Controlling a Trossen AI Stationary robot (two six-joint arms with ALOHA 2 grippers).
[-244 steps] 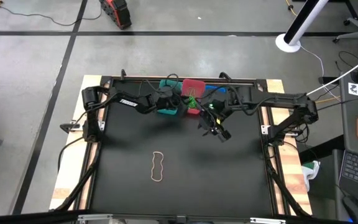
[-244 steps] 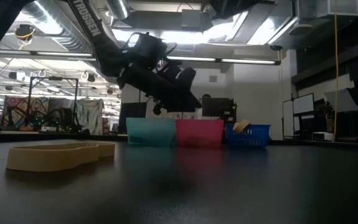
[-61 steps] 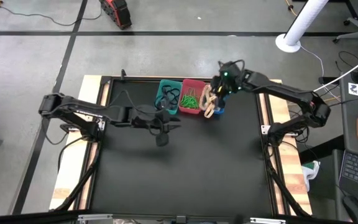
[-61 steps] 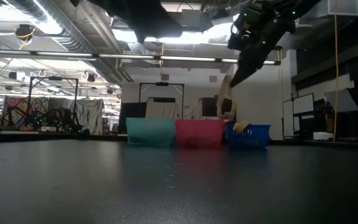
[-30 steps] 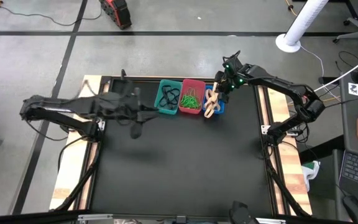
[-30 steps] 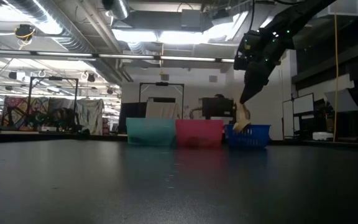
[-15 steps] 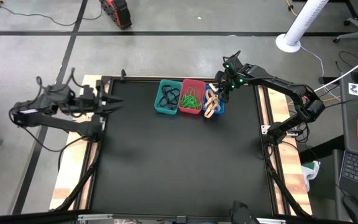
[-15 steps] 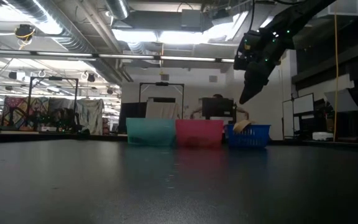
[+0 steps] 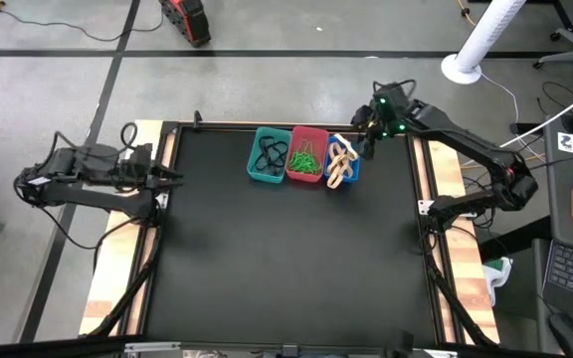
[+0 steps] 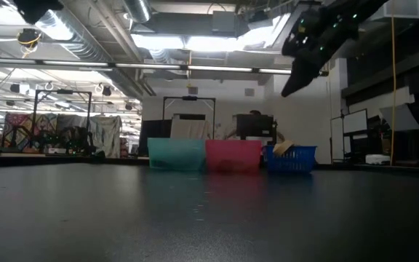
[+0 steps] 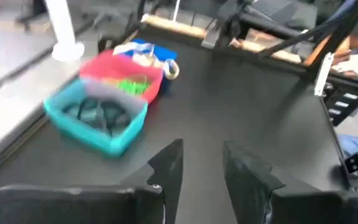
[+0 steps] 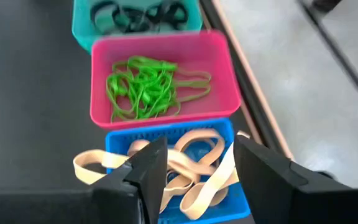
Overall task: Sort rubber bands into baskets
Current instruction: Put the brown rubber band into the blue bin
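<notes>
Three baskets stand in a row at the table's far edge. The teal basket [image 9: 267, 157] holds black rubber bands [image 12: 138, 12], the pink basket [image 9: 307, 154] holds green ones [image 12: 148, 87], and the blue basket [image 9: 346, 159] holds tan ones [image 12: 191, 155]. Some tan loops [image 9: 334, 181] hang over the blue basket's rim. My right gripper [image 9: 363, 141] hovers open above the blue basket's far right side, holding nothing. My left gripper [image 9: 172, 177] is open over the table's left edge, far from the baskets.
The black tabletop [image 9: 286, 259] spreads out in front of the baskets. Wooden rails [image 9: 436, 199] and black cables run along its left and right sides. A white post base [image 9: 461, 68] stands on the floor beyond the far right corner.
My right gripper has let go of the tan rubber band, which now lies in the blue basket with the others. It has then risen and drawn back a little toward the far right. My left gripper has pulled back to the table's left edge.
</notes>
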